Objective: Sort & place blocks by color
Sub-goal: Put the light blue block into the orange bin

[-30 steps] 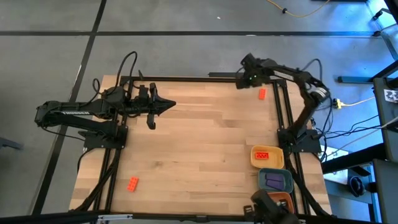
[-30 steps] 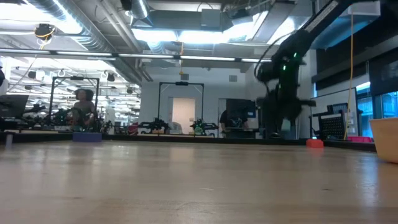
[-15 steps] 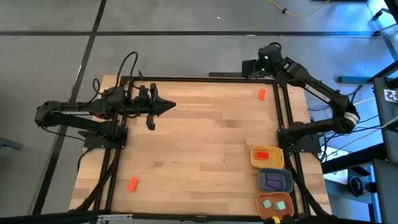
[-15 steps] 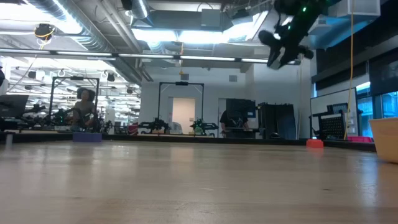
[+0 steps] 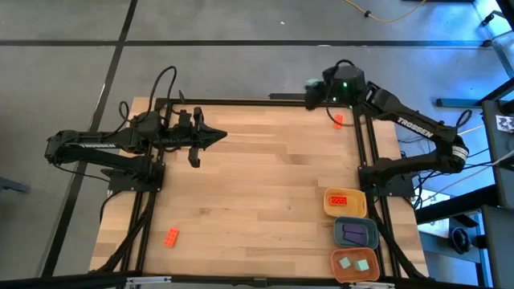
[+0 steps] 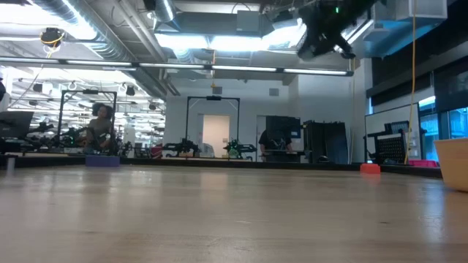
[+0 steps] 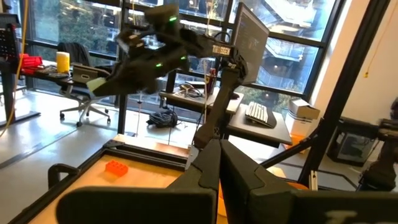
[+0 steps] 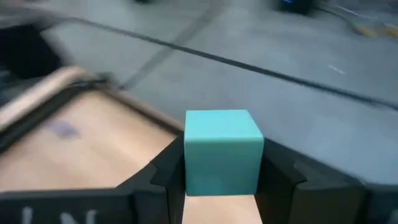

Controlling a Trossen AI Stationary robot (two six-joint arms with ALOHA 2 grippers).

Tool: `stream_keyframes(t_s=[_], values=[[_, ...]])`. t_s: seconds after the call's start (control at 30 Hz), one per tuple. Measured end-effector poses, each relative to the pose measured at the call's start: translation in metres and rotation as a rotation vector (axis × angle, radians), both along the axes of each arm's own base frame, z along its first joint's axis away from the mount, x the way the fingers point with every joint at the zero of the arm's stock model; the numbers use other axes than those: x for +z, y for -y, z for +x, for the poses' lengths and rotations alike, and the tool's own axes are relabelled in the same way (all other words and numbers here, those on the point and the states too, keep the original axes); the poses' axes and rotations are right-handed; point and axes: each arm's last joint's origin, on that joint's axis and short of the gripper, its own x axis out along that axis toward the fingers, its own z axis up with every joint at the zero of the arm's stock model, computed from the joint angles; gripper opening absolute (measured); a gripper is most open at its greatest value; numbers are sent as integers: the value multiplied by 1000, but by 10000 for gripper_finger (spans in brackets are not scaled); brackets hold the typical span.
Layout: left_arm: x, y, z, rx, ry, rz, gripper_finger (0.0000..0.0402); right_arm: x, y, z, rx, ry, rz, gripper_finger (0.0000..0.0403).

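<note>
right claw (image 5: 312,83) blurred in high view, yellow tray (image 6: 455,164) cut by low view's edge

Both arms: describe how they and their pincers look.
Both arms are dark, near black, built of slim jointed segments, with white lettering along a link. Black cables loop from the left arm near its base. The right arm shows a green light by its wrist. The left pincer tapers to a point. The right pincer has two black, angular fingers.
</note>
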Motion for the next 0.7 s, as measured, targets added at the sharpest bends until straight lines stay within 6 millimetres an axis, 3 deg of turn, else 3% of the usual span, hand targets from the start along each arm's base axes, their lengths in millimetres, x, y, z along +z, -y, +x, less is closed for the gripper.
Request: stream_keyframes(t_s=[0.2, 0.47, 0.57, 0.7], values=[[0, 1, 0, -26, 0, 3, 0, 23, -56, 14, 394, 136, -66, 137], [0, 1, 0, -28, 0, -1, 0, 53, -134, 14, 782, 361, -134, 137], [0, 1, 0, -28, 1, -2, 0, 58, -158, 13, 873, 417, -158, 137], [0, 1, 0, -28, 1, -2, 0, 64, -172, 14, 841, 449, -255, 137]])
